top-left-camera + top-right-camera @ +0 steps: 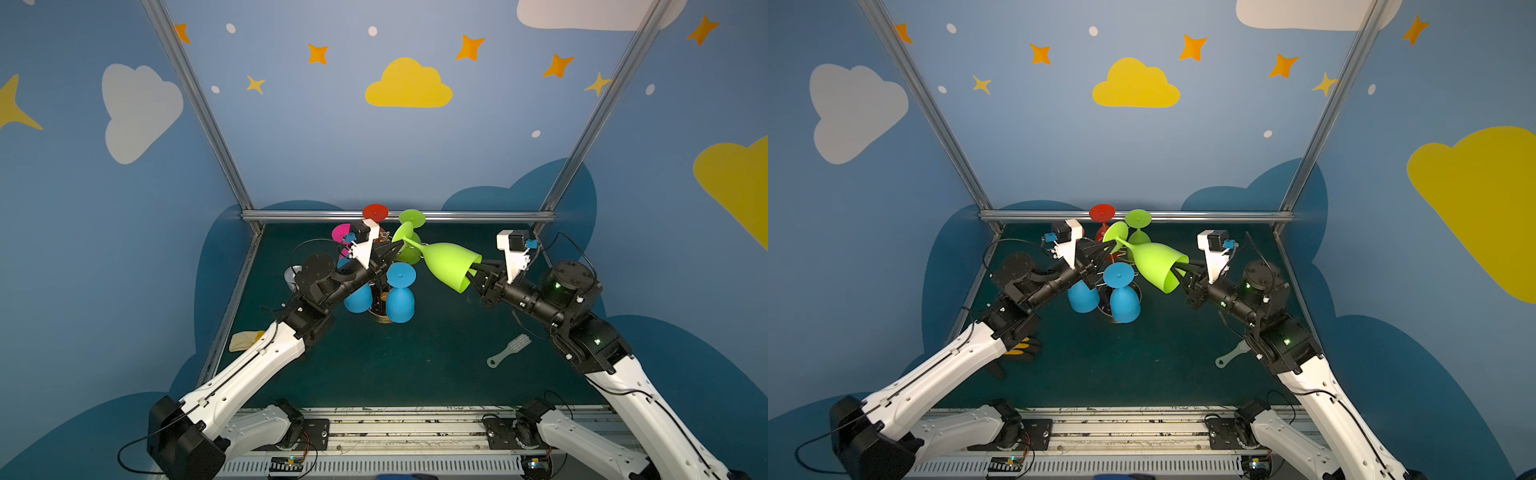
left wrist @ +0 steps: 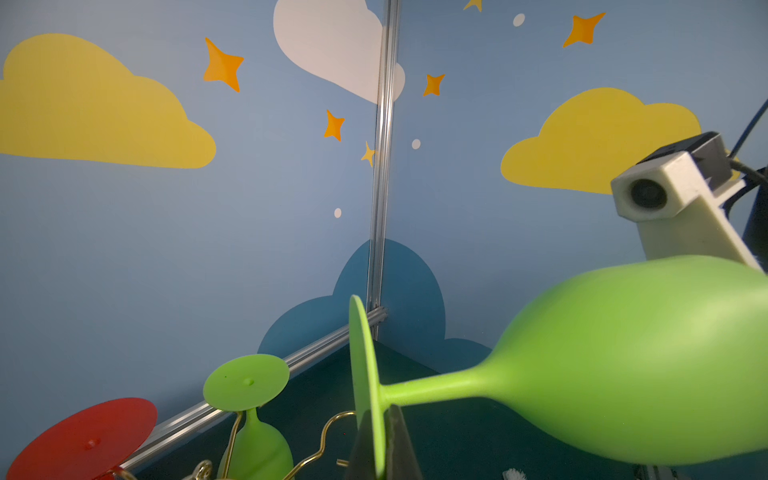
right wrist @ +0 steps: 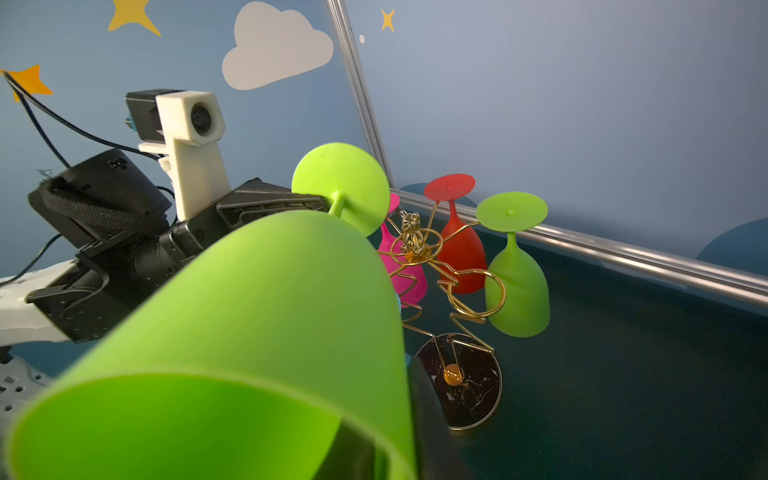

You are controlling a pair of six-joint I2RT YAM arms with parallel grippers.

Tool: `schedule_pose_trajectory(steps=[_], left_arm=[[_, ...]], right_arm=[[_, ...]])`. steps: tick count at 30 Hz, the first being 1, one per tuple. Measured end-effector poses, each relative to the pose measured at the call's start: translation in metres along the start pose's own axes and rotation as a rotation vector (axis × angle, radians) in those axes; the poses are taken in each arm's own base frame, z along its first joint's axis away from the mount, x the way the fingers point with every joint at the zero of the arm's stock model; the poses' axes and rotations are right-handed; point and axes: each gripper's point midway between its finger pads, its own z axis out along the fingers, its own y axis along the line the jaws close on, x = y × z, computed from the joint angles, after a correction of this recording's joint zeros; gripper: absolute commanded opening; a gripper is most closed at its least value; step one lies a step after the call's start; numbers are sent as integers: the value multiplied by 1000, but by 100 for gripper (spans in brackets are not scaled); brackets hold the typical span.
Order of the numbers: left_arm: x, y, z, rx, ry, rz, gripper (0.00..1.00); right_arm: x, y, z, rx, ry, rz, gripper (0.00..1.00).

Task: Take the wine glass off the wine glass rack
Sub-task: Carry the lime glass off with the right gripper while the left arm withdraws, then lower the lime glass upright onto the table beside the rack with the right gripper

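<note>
Just beside the wine glass rack, the green wine glass hangs level, left gripper pinching its foot, right gripper its rim; probably light, slightly soft plastic.

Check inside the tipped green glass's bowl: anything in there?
One finger of the right hand reaches inside the rim of the green glass, pinching its wall against the outer finger. Nothing else shows; the bowl's depth is hidden.
</note>
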Motion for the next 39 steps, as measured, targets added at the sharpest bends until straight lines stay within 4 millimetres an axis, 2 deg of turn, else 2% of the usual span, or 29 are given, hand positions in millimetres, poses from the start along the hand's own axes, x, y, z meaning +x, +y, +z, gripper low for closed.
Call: schedule_pose_trajectory(steps=[2, 4, 5, 6, 8, 9, 13, 18, 22, 25, 28, 31, 34, 36, 39], left_arm=[[0, 0, 0, -1, -2, 6, 6], [0, 1, 0, -2, -1, 7, 15], [0, 1, 0, -2, -1, 8, 24], [0, 1, 0, -3, 0, 8, 40], [1, 3, -1, -13, 6, 17, 65], [2, 6, -1, -27, 12, 21, 73], [-2, 21, -13, -111, 25, 56, 83], [-36, 50, -52, -284, -38, 107, 97], [-54, 76, -94, -432, -86, 144, 99], [-49, 99, -118, -534, -81, 158, 99], [-36, 124, -134, -620, -52, 147, 99], [-12, 146, -144, -683, -3, 112, 99], [12, 158, -151, -713, 50, 83, 99], [21, 161, -154, -720, 73, 70, 99], [22, 160, -158, -719, 70, 71, 99]], right_arm=[[-1, 0, 1, -5, -3, 12, 0], [-1, 1, 1, -6, -3, 19, 0], [-2, 1, 1, -7, -4, 19, 0], [-1, 1, 1, -6, -3, 19, 0], [-2, -1, 0, 5, -5, 20, 0], [-2, -3, -2, 19, -7, 19, 0], [-9, -13, -21, 109, -41, -12, 0], [-26, -25, -61, 263, -108, -82, 0], [-19, -42, -84, 398, -90, -116, 0], [0, -63, -90, 507, -1, -115, 0], [19, -82, -88, 598, 117, -113, 0], [33, -101, -79, 668, 240, -112, 0], [42, -117, -63, 711, 354, -112, 0], [50, -129, -51, 730, 424, -106, 0], [58, -148, -32, 753, 517, -96, 0]])
